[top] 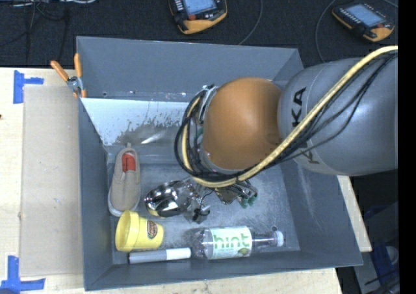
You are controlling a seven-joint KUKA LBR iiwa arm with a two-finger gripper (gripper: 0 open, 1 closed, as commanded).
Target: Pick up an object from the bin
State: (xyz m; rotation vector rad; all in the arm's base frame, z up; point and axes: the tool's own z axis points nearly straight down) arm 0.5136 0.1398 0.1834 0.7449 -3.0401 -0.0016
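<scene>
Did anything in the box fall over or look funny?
Yes. The yellow cup lies tipped on its side near the lower left corner, and the clear bottle with green letters lies flat beside it. The far wall of the bin has pale, speckled scuff marks. Nothing looks spilled.

The grey bin (pixel 312 221) is dull sheet metal, matt all over, its far wall scuffed and speckled pale. Above it the arm's orange cover (pixel 240 123) looks like smooth plastic with a soft sheen. The grey casing (pixel 351 130) is smooth too, and the yellow and black cables (pixel 312 117) look rubbery. On the floor there's a mirror-bright chrome piece (pixel 162 198). Left of it lies a grey shoe (pixel 123 185), soft and matt like cloth. On the near side are a glossy yellow plastic cup (pixel 133 231), a clear plastic bottle (pixel 234 242) and a smooth white marker (pixel 159 255).
</scene>
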